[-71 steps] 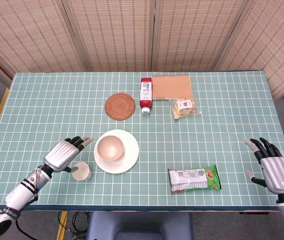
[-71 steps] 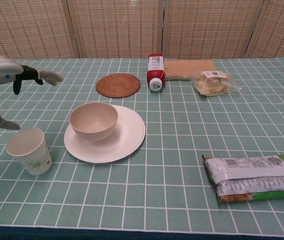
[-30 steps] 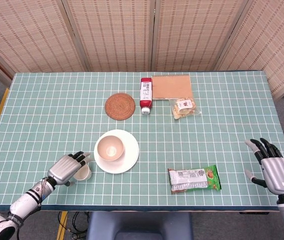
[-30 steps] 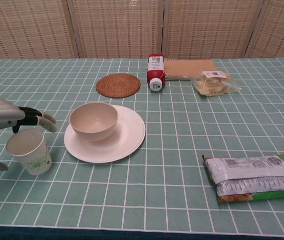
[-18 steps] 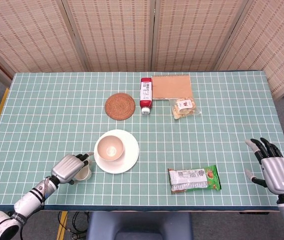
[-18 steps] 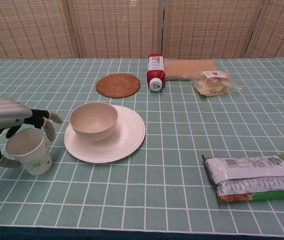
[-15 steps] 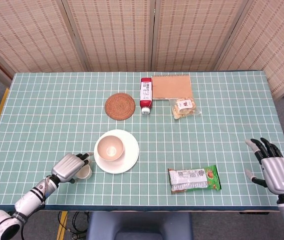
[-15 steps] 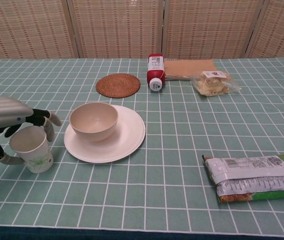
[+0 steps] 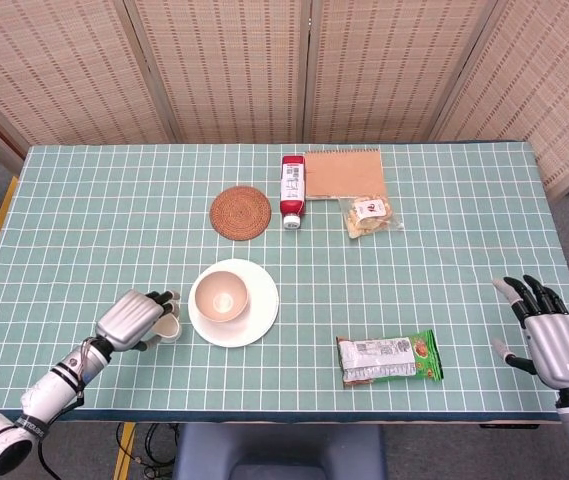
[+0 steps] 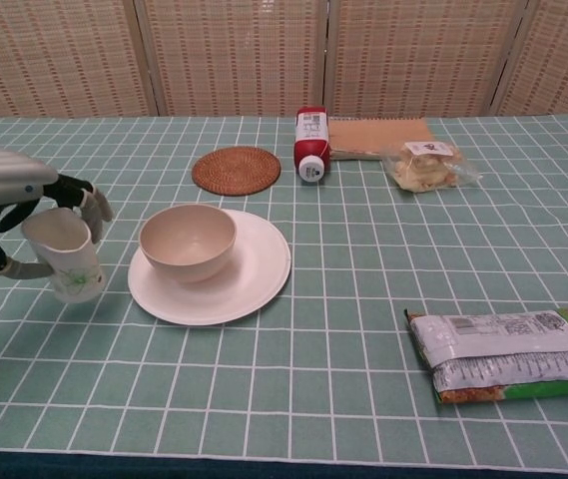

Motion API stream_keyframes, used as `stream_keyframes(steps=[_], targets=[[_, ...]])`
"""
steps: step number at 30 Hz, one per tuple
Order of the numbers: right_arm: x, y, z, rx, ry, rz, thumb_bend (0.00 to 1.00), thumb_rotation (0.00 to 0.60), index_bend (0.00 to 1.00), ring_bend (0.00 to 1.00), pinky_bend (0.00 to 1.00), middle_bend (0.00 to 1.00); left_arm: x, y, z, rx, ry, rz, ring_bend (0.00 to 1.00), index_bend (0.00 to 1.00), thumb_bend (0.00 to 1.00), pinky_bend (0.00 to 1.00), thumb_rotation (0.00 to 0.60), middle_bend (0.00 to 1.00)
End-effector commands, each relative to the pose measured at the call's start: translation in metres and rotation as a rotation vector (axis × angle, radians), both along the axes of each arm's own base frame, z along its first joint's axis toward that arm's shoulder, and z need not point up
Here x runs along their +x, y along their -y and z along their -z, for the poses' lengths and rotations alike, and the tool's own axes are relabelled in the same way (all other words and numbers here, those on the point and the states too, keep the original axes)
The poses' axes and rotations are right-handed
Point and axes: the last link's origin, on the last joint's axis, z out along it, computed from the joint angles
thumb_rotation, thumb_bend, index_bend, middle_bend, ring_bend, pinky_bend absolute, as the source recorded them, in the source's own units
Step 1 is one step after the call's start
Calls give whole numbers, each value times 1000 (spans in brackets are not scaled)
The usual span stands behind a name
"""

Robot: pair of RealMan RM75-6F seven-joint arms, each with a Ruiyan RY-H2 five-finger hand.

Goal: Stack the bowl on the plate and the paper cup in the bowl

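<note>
Left hand: the left hand (image 10: 9, 215) wraps the paper cup (image 10: 65, 254), fingers (image 10: 88, 205) over the far rim and thumb under the near side; a second ago the fingers only curved around the cup as it stood on the counter.
Paper cup: now lifted and tilted slightly, with a shadow under it on the counter (image 10: 363, 299); in the earlier frames it sat lower and nearer the front edge. In the head view the cup (image 9: 167, 328) shows just left of the plate (image 9: 260, 318).
Bowl: the beige bowl (image 10: 188, 240) sits on the white plate (image 10: 259, 269), left of the plate's centre, same as before, so that part of the task looks done.
Right hand: the right hand (image 9: 547, 338) hovers at the counter's right edge, holding nothing with fingers spread, unchanged across the frames.
What the change means: the grasp appears to have taken and the carry has begun; the remaining move is likely a short travel right and a lowering into the bowl.
Risk: the cup is light and thin, so a tight squeeze could deform it; the tilt wants levelling before release.
Other items: a woven coaster (image 10: 236, 170), a red bottle (image 10: 310, 144) lying flat, a brown notebook (image 10: 378, 136), a clear snack bag (image 10: 425, 165) and a green snack packet (image 10: 508, 351) all lie well apart from the plate.
</note>
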Motion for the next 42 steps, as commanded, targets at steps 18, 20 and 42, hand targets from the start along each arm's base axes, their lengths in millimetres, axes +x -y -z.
stream_keyframes(steps=[18,20,42], targets=[[-4,1,2,6,7,7,252,600,124,43,124,122,70,-48,0,-35,131,-22,352,332,295,647,600,231],[-5,1,1,3,6,8,251,600,124,43,125,121,75,-51,7,-43,132,-21,352,330,295,649,600,231],[-12,-3,-2,-7,13,28,251,600,124,43,125,121,84,-68,59,-59,5,-57,250,251,295,612,600,206]])
